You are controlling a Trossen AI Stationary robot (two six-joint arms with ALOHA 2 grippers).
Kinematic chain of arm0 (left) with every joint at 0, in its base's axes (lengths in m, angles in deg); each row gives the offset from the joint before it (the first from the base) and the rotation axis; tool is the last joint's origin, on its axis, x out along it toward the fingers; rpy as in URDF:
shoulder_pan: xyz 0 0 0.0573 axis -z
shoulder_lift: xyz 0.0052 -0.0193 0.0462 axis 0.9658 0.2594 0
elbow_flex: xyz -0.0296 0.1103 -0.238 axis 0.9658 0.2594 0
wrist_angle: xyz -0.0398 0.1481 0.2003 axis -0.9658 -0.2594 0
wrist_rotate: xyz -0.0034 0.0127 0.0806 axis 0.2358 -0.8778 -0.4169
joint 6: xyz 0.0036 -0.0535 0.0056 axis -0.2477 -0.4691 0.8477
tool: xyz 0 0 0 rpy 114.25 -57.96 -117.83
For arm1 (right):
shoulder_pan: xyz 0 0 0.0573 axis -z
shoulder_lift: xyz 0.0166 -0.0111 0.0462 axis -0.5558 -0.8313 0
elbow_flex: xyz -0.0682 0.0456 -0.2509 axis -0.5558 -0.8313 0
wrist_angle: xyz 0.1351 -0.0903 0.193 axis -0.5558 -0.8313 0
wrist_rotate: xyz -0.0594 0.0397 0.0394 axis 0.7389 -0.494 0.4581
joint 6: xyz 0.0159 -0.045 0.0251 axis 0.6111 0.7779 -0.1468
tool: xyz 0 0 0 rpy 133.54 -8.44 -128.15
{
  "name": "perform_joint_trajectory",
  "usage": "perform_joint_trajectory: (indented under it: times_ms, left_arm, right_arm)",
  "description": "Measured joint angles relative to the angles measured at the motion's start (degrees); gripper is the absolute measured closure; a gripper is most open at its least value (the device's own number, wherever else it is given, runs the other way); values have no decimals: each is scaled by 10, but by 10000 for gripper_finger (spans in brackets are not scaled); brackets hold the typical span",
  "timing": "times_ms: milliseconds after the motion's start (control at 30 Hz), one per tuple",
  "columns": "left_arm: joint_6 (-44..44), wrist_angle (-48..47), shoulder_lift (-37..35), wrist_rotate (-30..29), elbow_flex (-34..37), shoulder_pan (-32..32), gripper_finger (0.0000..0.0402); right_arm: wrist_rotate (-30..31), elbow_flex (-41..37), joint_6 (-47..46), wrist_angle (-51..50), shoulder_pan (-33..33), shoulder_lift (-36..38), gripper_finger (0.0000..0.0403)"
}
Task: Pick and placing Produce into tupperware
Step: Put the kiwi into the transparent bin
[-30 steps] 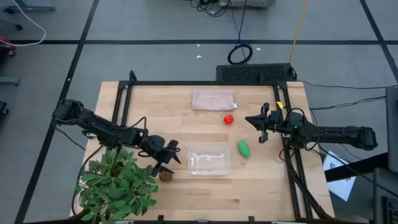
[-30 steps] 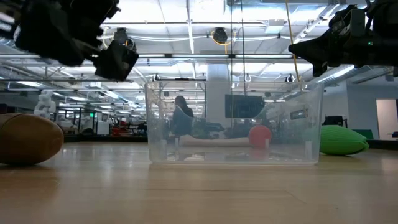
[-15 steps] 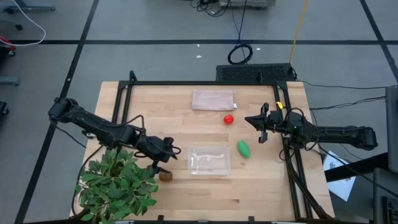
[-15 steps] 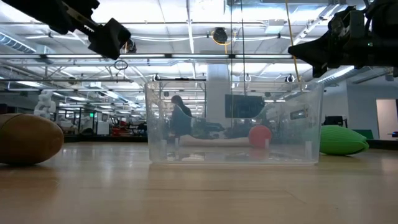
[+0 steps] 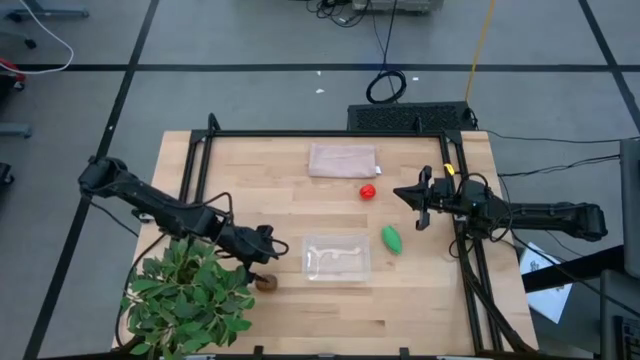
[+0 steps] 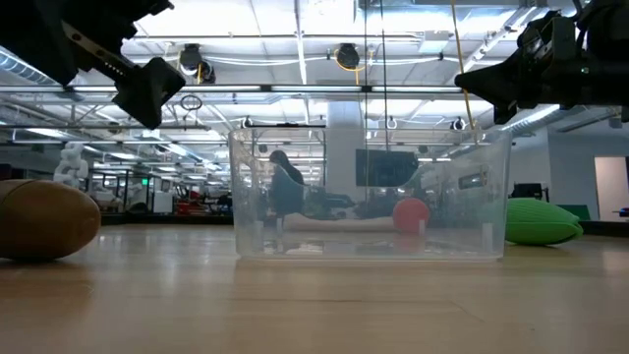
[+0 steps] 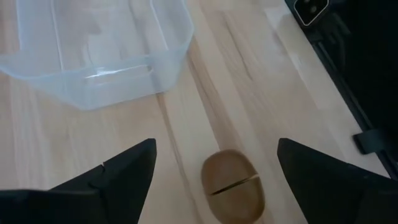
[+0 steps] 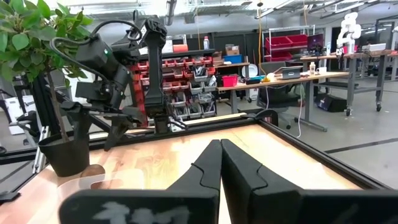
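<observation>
Table (image 5: 420,290): light wood, black frame round it. Potted plant (image 5: 185,300) is seen at the near-left corner, biggest obstacle; its leaves crowd the left arm's approach and sit just beside the kiwi, so a snag on foliage is judged possible.

Tupperware (image 5: 336,256): clear, shallow, empty, near table centre. Judged light and slippery; likely to slide if bumped, so drops are best made from above w/o touching the rim.

Pinkish flat rectangle (image 5: 342,160) lies toward the far edge, well apart from the work, not in the way.

Left gripper (image 5: 262,250) is held above the kiwi, fingers spread wide, nothing gripped. In the left wrist view the kiwi is framed between the two fingers (image 7: 118,177), apart from both.

Right gripper (image 5: 420,198) is parked at the right side, fingers pressed together, empty.

Produce, none boxed yet:
- Green oval (image 5: 391,239): just right of the tupperware, smooth, prob. firm.
- Kiwi (image 5: 266,282): just off the tupperware's near-left corner, beside the plant. Judged light, fuzzy so good grip, somewhat soft; a dark line is seen across it (image 7: 232,185). Best taken across the short axis at mid-body, gentle squeeze; may roll if nudged.
- Red fruit (image 5: 368,190): between rectangle and right gripper, round, smooth, prone to rolling.
</observation>
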Motion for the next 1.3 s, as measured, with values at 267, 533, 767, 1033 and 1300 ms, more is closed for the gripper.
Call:
perform_joint_trajectory:
  times_ms: [267,533,767,1033,1300]
  left_arm:
    - [-64,-2,0,-6,0,14,59]
    - [-34,1,25,-27,0,37,59]
    - [58,27,74,-49,-1,60,59]
    - [92,24,84,-51,-1,67,59]
    - [38,21,84,-53,-1,64,59]
  right_arm:
    - [0,0,0,0,0,0,403]
    - [0,0,0,0,0,0,403]
    - [0,0,0,0,0,0,403]
    - [0,0,-4,0,0,-1,403]
    - [0,0,-4,0,0,-1,403]
